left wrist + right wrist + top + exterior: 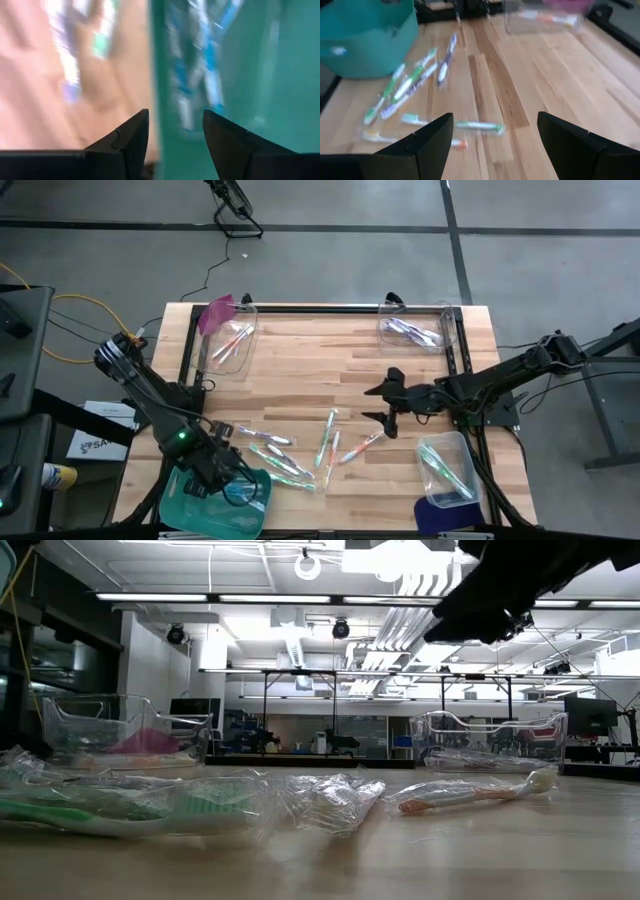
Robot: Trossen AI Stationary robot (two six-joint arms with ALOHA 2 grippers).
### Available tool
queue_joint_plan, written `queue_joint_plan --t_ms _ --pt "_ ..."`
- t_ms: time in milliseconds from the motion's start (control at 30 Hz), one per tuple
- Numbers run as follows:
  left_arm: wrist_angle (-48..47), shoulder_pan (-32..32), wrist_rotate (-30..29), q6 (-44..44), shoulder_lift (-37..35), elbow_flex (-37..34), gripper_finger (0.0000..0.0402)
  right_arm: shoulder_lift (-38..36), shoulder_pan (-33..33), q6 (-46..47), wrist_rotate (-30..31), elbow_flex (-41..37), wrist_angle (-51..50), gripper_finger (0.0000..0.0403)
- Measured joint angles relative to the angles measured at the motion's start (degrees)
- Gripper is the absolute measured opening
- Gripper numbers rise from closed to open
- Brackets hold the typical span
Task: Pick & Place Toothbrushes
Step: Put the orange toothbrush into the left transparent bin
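Note:
Several wrapped toothbrushes (300, 450) lie flat on the wooden table, with green, purple and orange handles (407, 85). One orange-handled toothbrush (470, 797) shows close in the low view. My left gripper (232, 478) stands open, pointing down over the teal bin's (200, 505) rim (156, 75). A blue-handled toothbrush (200, 85) lies in the bin below its fingers. My right gripper (376, 406) hangs open above the table's middle, right of the loose toothbrushes, with nothing between its fingers (495, 120).
Three clear containers stand on the table. The one at the far left (232, 340) has a pink lid, one stands at the far right (412, 330), and the one at the near right (450, 465) holds green toothbrushes beside a blue lid. Bare wood lies between them at the table's middle.

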Motion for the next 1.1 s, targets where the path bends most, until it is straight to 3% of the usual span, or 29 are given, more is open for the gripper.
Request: queue_joint_plan --t_ms 300,400,533,700,900,1100 --pt "-4.1 0.7 -28.9 13.3 -6.7 0.0 0.0182 0.0 0.0 1.4 -1.5 0.0 -7.3 0.0281" --pt "-3.8 3.6 -35.4 17.6 -8.1 0.0 0.0182 0.0 0.0 0.6 -2.6 0.0 -8.5 0.0281" --pt "-3.1 9.4 -39.7 24.4 -9.0 0.0 0.0182 0.0 0.0 -1.3 -3.0 0.0 -10.6 0.0281" --pt "7.1 17.5 -39.4 37.7 -8.9 -2.5 0.0182 0.0 0.0 -1.6 -3.3 0.0 -13.6 0.0281" --pt "25.6 26.4 -29.4 54.3 -8.9 -8.1 0.0182 0.4 0.0 -1.7 -7.6 0.0 -14.0 0.0281" --pt "40.0 35.2 -20.6 64.2 -8.9 -13.0 0.0182 6.2 1.2 -5.3 -12.1 0.0 -14.0 0.0281"
